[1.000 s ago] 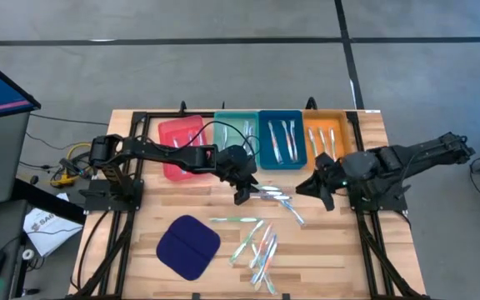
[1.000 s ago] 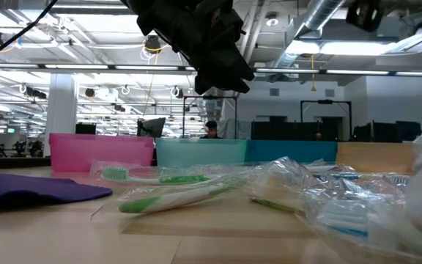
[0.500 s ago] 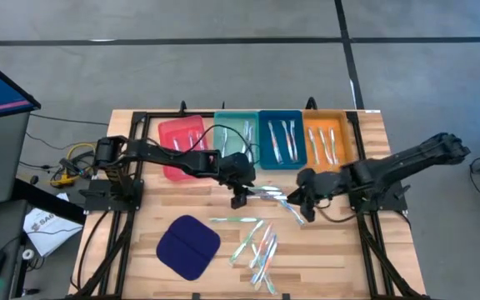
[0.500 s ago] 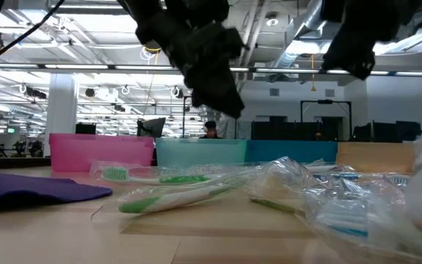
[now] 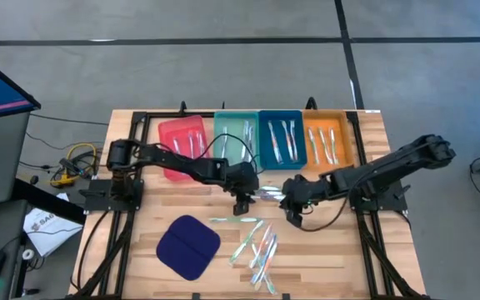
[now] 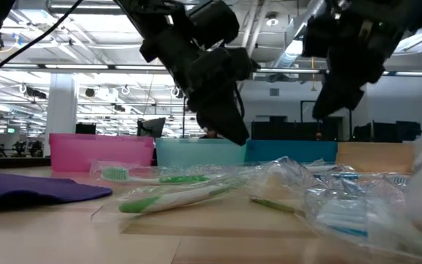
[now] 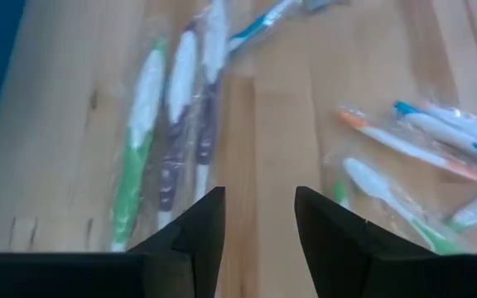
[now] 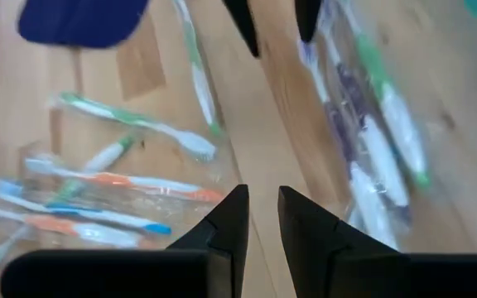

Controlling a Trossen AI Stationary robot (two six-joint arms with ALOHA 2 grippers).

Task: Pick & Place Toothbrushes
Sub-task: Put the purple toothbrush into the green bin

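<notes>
- Fingers of the left gripper (image 5: 242, 200) stand apart with bare wood between them, holding nothing; it hovers at mid-table, just at 9 o'clock of a group of wrapped toothbrushes (image 5: 270, 195).
- Fingers of the right gripper (image 5: 290, 210) show a narrow gap with nothing in it; it hangs just at 3 o'clock of that same group.
- Loose toothbrushes (image 5: 259, 247) lie scattered at 6 o'clock of both grippers, on the table (image 5: 332, 250).
- More toothbrushes rest in the red tray (image 5: 173, 137), teal tray (image 5: 227, 142), blue tray (image 5: 267, 142) and orange tray (image 5: 344, 142) at 12 o'clock.
- Dark blue pad (image 5: 188, 247) lies at 7 o'clock.
</notes>
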